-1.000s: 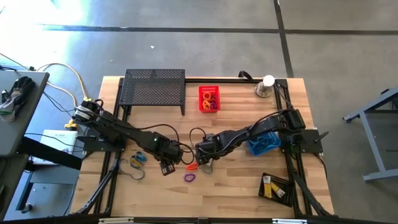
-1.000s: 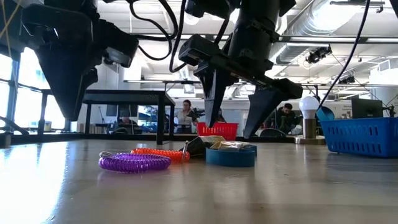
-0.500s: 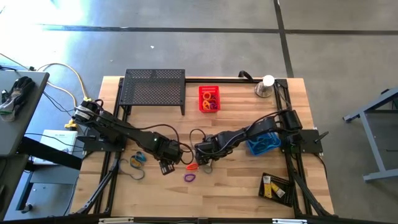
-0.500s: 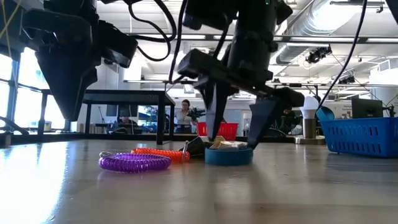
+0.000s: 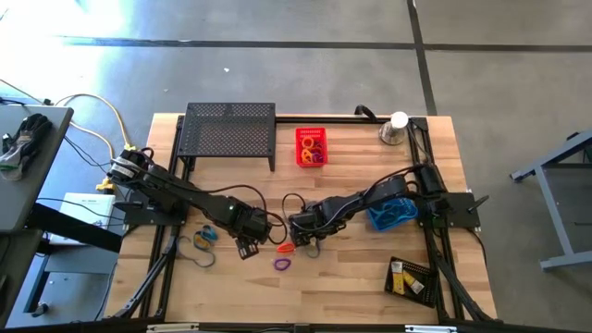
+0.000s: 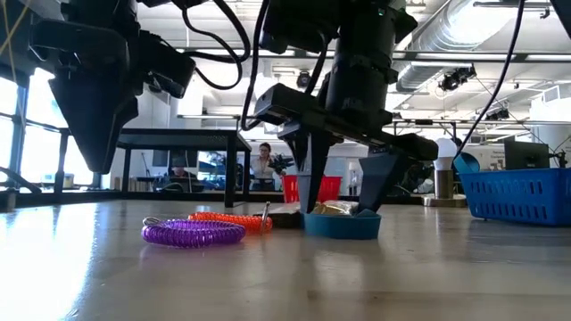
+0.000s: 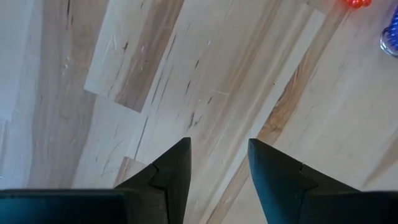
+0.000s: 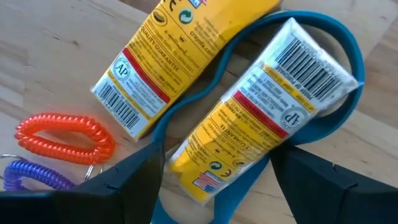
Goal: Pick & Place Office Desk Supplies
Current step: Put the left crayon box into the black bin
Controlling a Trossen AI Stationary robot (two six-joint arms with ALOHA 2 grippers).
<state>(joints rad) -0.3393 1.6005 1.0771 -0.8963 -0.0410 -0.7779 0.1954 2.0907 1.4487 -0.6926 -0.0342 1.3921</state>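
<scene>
the table (image 5: 351, 277) carries the black mesh shelf (image 5: 230, 128) at the far left and a red basket (image 5: 312, 145) beside it. a blue basket (image 5: 393, 213) stands at the right. the right gripper (image 6: 343, 203) is down at the table's middle, fingers spread either side of a yellow-and-white box (image 8: 261, 127). that box lies inside a blue band loop (image 8: 339, 118), a second box (image 8: 171, 62) just beside it. orange (image 8: 65, 138) and purple (image 6: 193, 233) coil loops lie near. the left gripper (image 7: 217, 163) hovers over bare wood to the left, fingers apart. the step looks like grasping the box: next, close squarely on it without snagging the band. since a second ago the right gripper has sunk from above the pile to table level around the box.
</scene>
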